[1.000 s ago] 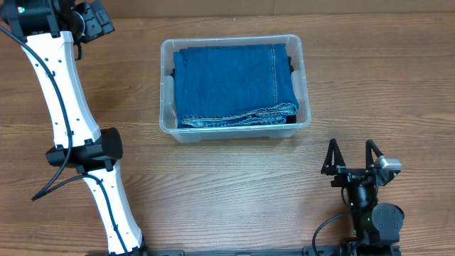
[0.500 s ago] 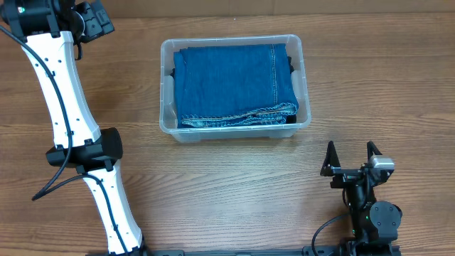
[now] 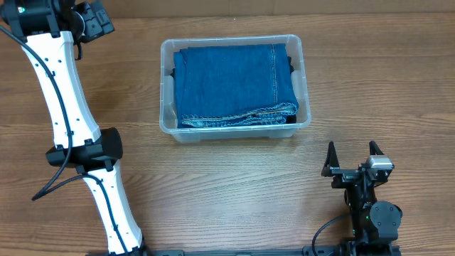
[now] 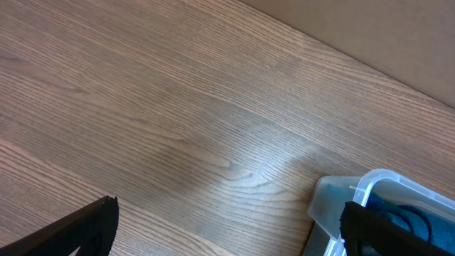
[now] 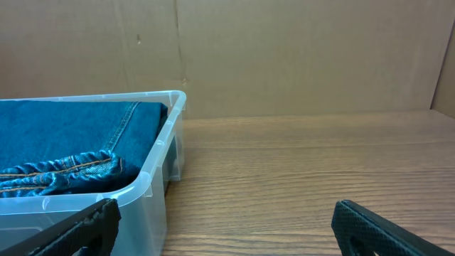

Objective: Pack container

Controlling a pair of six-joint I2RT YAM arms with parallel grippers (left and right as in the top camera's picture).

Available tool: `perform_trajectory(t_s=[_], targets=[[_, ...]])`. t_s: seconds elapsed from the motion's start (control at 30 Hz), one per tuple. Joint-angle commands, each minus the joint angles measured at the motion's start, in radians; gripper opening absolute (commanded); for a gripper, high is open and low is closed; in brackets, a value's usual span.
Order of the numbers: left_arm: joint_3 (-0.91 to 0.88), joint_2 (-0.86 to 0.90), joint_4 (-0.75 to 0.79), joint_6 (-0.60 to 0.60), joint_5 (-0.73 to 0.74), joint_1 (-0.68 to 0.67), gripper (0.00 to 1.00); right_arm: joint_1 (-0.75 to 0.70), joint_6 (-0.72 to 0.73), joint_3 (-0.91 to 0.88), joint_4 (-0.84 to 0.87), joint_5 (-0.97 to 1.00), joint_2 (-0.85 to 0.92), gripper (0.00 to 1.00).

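The clear plastic container stands at the middle back of the table and holds folded blue denim jeans that fill it. It also shows in the right wrist view, with the jeans inside, and a corner of it in the left wrist view. My right gripper is open and empty near the front right, well apart from the container; in its own view its fingers are spread wide. My left gripper is open and empty at the far back left, over bare table.
The left arm stretches along the left side of the table from the front edge to the back corner. A brown cardboard wall stands behind the table. Bare wood lies between the container and the right gripper.
The right gripper has tilted slightly and sunk a little. The container, jeans and left arm have not moved.
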Motion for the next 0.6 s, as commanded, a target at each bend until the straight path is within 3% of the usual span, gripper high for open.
perform_trajectory(t_s=[0.0,0.1,0.23,0.43,0.57], targets=[[0.002,-0.037,0.001,0.019,-0.010,0.002,1.00,-0.006,-0.004,-0.011,0.006,0.005,-0.013,1.00],[0.002,-0.042,0.006,0.018,-0.041,0.002,1.00,-0.006,-0.004,-0.011,0.006,0.005,-0.013,1.00],[-0.066,-0.143,0.121,0.019,0.096,-0.019,1.00,-0.006,-0.004,-0.011,0.006,0.005,-0.013,1.00],[-0.709,-0.585,0.555,0.130,0.109,-0.106,1.00,-0.006,-0.004,-0.011,0.006,0.005,-0.013,1.00],[-1.084,-0.826,0.704,0.150,0.119,-0.141,1.00,-0.006,-0.005,-0.011,0.006,0.006,-0.013,1.00]])
